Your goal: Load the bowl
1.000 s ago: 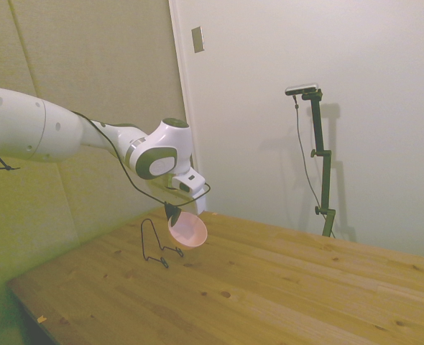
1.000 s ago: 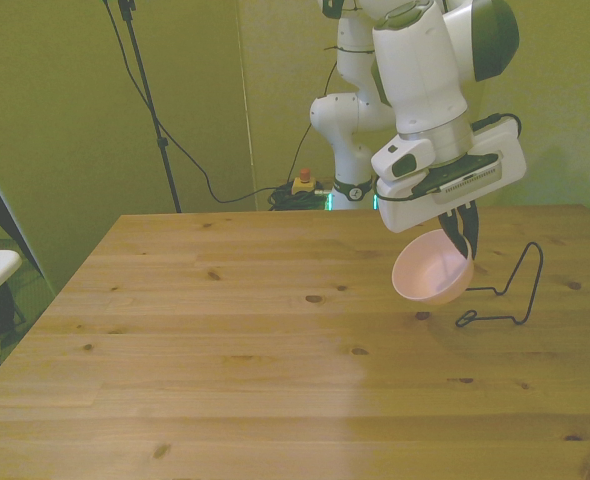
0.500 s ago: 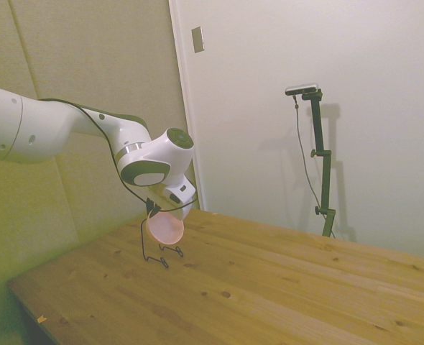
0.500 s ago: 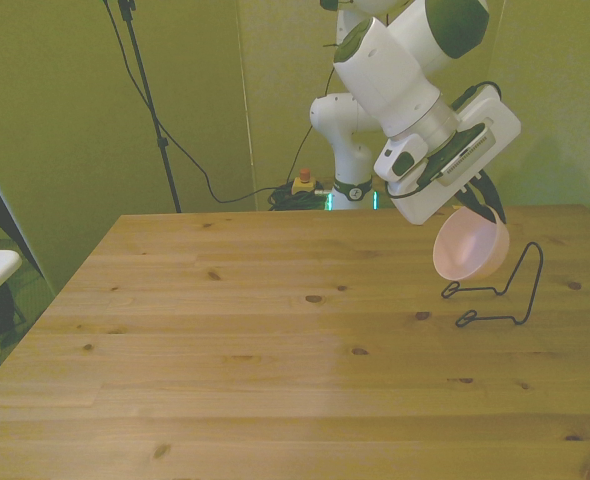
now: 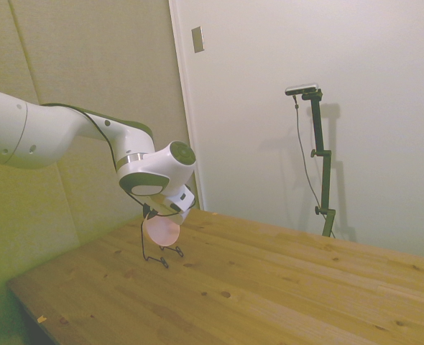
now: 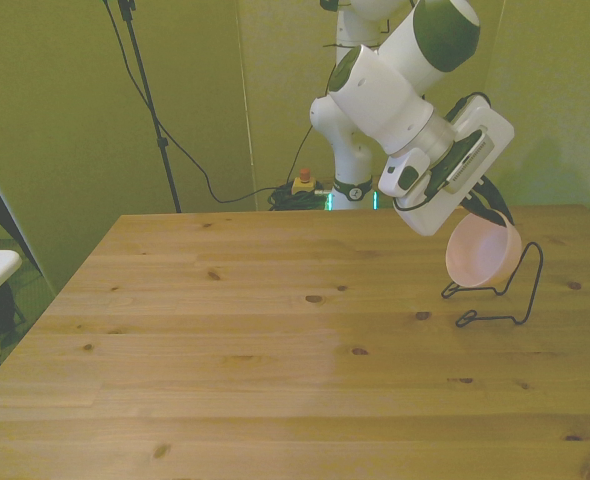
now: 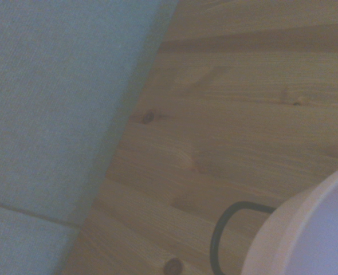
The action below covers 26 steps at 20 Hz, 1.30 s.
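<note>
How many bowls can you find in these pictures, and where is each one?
1. The pale pink bowl hangs tilted in the gripper, off the table, right by the black wire rack near the front view's right edge. None seems hidden.

Pincer (image 6: 491,208) tilted, clamped shut

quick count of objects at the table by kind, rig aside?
Bowl: 1, pink, held tilted in the gripper at the rack
Wire rack: 1, black, on the table
Total: 2
</note>
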### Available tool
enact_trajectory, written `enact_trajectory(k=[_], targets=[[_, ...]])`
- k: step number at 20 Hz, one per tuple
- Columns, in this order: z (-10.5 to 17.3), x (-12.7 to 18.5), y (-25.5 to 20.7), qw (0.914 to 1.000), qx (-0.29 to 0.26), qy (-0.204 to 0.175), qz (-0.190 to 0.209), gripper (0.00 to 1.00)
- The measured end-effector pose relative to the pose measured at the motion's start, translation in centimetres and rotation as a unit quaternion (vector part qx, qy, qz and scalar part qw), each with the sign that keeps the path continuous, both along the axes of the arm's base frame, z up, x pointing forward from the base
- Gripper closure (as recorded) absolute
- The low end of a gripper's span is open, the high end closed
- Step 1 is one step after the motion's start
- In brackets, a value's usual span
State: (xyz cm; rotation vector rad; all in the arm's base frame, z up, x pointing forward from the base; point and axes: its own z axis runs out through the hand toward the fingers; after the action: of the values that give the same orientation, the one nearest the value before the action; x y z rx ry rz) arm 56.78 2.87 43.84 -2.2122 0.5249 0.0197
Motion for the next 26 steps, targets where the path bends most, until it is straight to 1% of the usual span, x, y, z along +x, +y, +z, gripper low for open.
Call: enact_trajectory(k=[7, 11, 17, 26], targets=[[-2.7, 0.5, 0.1, 0.9982, 0.053, -0.023, 0.017, 1.00], [-3.2, 0.5, 0.4, 0.9964, 0.075, -0.028, 0.029, 1.00], [-4.1, 0.0, 0.1, 0.9951, 0.089, -0.032, 0.029, 1.00], [-4.5, 0.1, -0.2, 0.9940, 0.100, -0.037, 0.026, 1.00]])
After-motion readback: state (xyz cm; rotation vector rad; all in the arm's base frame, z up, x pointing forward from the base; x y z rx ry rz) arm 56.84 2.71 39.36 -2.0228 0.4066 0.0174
